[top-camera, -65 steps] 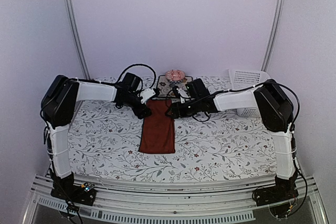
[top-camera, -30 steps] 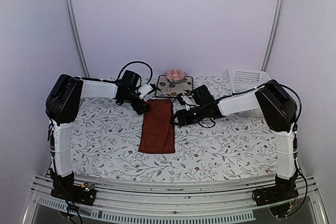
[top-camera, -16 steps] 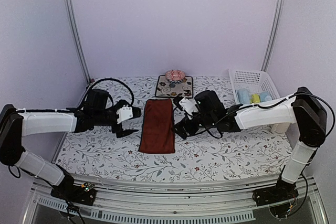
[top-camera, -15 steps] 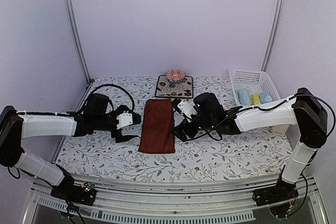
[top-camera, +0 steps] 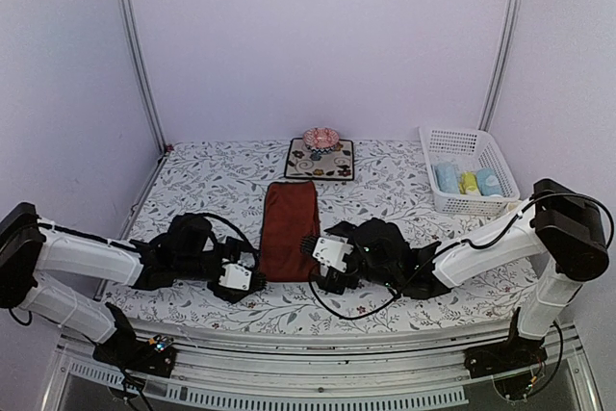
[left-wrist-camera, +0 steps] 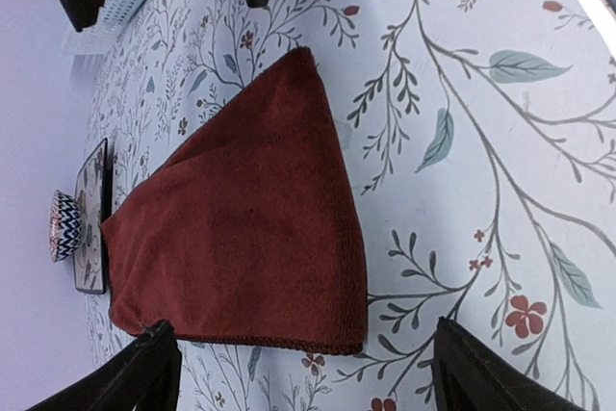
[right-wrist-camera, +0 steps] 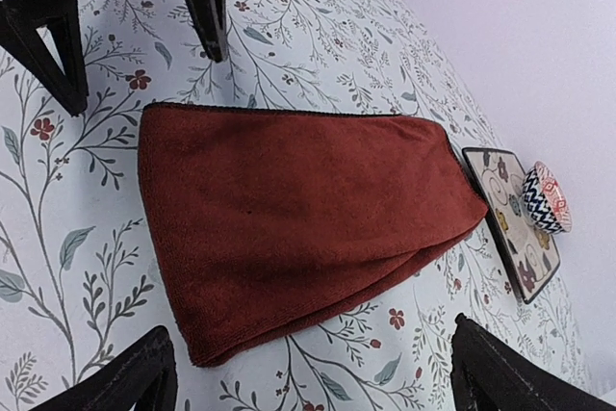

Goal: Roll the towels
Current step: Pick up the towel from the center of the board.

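Note:
The dark red towel (top-camera: pixel 290 228) lies flat and folded lengthwise in the middle of the table; it also shows in the left wrist view (left-wrist-camera: pixel 241 228) and the right wrist view (right-wrist-camera: pixel 298 218). My left gripper (top-camera: pixel 247 279) is open and empty, low at the towel's near left corner. My right gripper (top-camera: pixel 322 262) is open and empty, low at its near right corner. Rolled pale blue and yellow towels (top-camera: pixel 466 180) sit in the white basket (top-camera: pixel 450 143).
A square dark floral mat (top-camera: pixel 320 160) with a patterned bowl (top-camera: pixel 320 138) on it lies behind the red towel. The basket stands at the back right. The table's near edge is just in front of both grippers.
Both arms have swung from the towel's far end to its near end. The towel has not moved.

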`<control>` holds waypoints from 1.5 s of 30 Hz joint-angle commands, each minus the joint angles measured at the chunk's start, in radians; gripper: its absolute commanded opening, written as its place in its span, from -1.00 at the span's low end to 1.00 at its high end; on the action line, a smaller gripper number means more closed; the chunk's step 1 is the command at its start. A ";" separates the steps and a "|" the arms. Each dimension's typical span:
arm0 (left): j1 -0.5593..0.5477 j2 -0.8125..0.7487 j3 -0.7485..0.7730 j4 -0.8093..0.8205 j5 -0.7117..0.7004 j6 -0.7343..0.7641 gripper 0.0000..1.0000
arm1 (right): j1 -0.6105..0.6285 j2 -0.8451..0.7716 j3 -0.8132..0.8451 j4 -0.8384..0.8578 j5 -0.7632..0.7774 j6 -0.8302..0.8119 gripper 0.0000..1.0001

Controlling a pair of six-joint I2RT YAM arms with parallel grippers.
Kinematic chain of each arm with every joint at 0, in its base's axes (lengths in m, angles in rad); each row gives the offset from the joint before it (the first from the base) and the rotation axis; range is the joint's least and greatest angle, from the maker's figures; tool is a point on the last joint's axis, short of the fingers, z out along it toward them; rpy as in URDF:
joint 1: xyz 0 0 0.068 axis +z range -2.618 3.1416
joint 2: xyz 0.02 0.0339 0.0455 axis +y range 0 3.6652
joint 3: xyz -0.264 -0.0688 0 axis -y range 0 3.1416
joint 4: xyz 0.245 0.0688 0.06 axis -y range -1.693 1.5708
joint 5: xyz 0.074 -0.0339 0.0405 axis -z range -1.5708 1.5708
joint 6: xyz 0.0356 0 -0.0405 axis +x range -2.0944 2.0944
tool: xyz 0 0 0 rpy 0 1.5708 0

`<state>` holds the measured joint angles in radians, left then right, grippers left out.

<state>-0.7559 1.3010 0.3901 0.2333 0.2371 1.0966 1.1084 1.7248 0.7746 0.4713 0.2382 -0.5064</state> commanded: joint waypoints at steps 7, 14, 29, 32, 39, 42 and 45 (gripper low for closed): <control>-0.101 0.185 0.008 0.127 -0.221 0.038 0.52 | 0.025 -0.048 -0.052 0.139 0.076 -0.074 0.98; -0.146 0.274 0.012 0.142 -0.299 0.038 -0.14 | 0.030 -0.077 -0.062 0.139 0.072 -0.059 0.97; -0.116 0.246 0.103 -0.097 -0.170 -0.029 -1.00 | 0.035 -0.014 -0.120 0.205 -0.045 -0.237 0.92; -0.063 0.231 0.164 -0.204 -0.074 -0.053 -1.00 | 0.036 0.013 -0.104 0.205 -0.078 -0.303 0.92; 0.041 0.258 0.301 -0.358 0.100 -0.104 -1.00 | 0.043 0.086 -0.037 0.124 -0.156 -0.396 0.83; 0.073 0.284 0.348 -0.411 0.143 -0.119 -1.00 | 0.043 0.127 -0.013 0.119 -0.177 -0.430 0.83; 0.099 0.301 0.376 -0.444 0.181 -0.129 -1.00 | 0.045 0.183 0.021 0.108 -0.174 -0.450 0.81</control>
<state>-0.6914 1.5719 0.7273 -0.1047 0.3164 1.0004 1.1446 1.8412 0.7456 0.5983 0.0956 -0.9031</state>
